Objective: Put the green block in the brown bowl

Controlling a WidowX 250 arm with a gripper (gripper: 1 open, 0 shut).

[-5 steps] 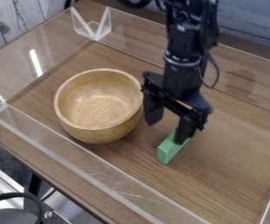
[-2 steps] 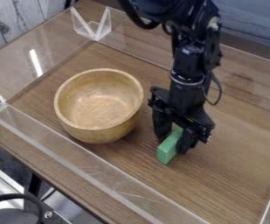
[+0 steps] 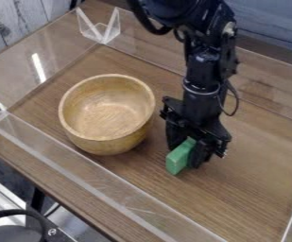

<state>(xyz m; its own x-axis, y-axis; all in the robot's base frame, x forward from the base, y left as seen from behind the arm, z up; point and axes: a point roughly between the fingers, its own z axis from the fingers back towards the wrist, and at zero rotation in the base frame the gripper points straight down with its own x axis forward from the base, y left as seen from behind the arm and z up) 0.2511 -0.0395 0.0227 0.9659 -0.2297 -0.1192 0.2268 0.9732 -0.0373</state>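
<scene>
The green block [image 3: 176, 162] lies on the wooden tabletop just right of the brown bowl [image 3: 108, 135], its near end sticking out toward the front. My gripper [image 3: 194, 153] stands straight down over the block's far end. Its black fingers [image 3: 213, 151] are pressed in on either side of that end, which they hide. The block rests on the table. The bowl is upright with nothing in it, a short gap left of the gripper.
Clear acrylic walls [image 3: 60, 180] fence the tabletop at the front and left. A clear plastic stand [image 3: 100, 26] sits at the back left. Bare wood [image 3: 249, 189] lies right of and in front of the gripper.
The gripper came down over the block's far end and its fingers drew in on it. The block's near end shifted slightly to the left.
</scene>
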